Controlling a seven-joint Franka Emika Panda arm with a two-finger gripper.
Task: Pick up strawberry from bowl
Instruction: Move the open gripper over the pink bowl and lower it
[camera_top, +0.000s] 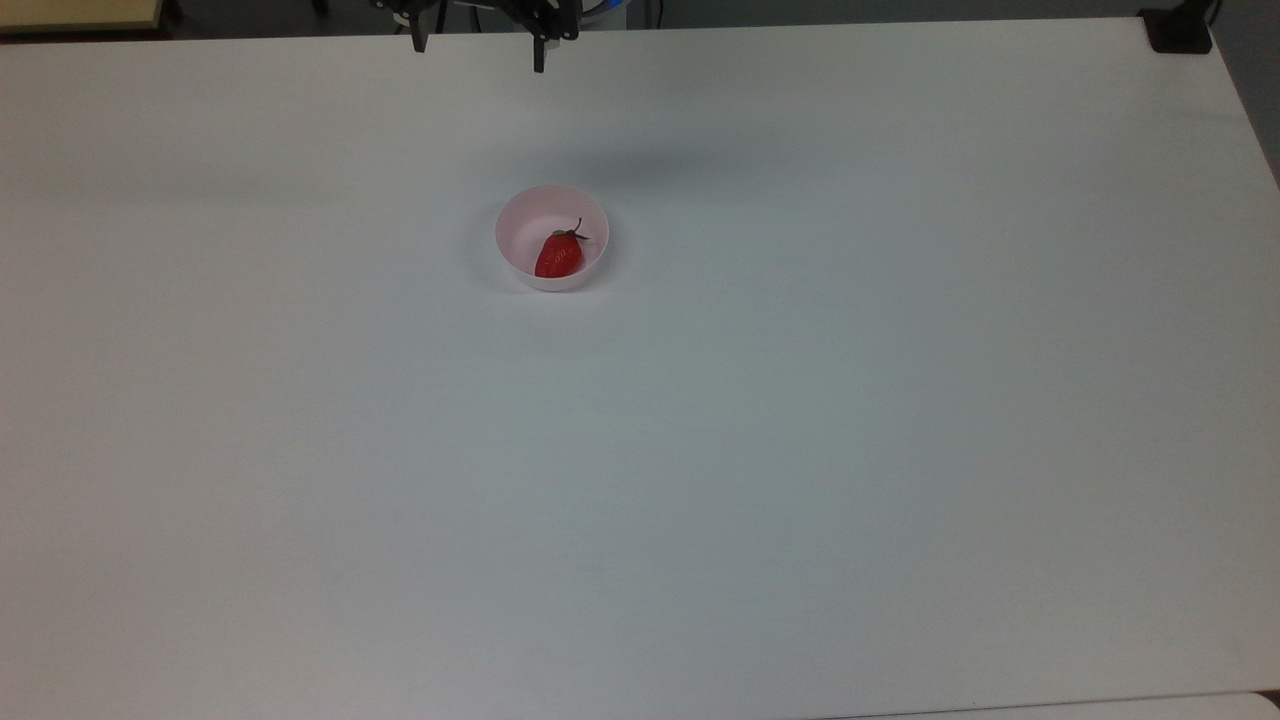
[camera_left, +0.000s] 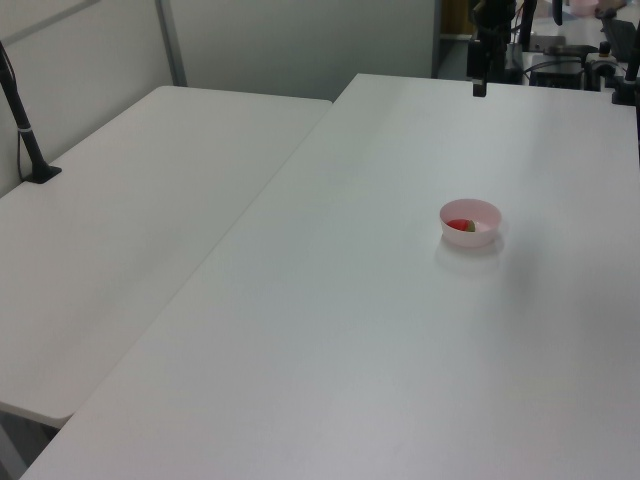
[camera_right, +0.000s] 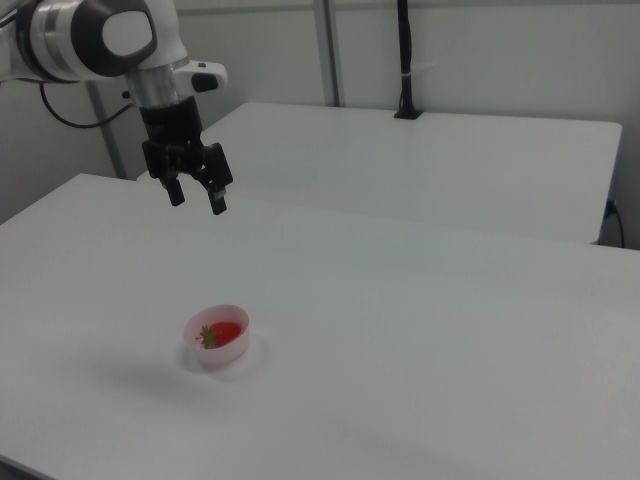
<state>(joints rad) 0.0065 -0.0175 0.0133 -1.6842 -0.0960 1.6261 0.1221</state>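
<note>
Tool (camera_right: 196, 199) hangs high above the tabletop (camera_top: 800, 400), fingers spread wide and pointing down, nothing between them. In the top view its fingertips sit at the 12 o'clock edge of the frame, well apart from the bowl (camera_top: 520, 232).

Strawberry (camera_top: 558, 256) lies on its side inside the bowl, in the 5 o'clock part of it in the top view, red tip toward 7 o'clock, green cap and stem toward 1 o'clock. It looks to rest against or very near the bowl wall on that side. In the right view the cap points to the right view's left.

Judged risks:
- Fruit is off-centre and close to the wall. A descent centred on the bowl would miss it; one centred on the fruit may drive a finger onto the rim and tip or shove the light plastic bowl.
- Fingers closing along the long axis could squeeze the tapered, glossy body out sideways. Closing across the wide middle seems safer.
- Pinching only the thin stem would likely slip.
- Bowl may lift with the fruit if a finger wedges against the wall.
</note>
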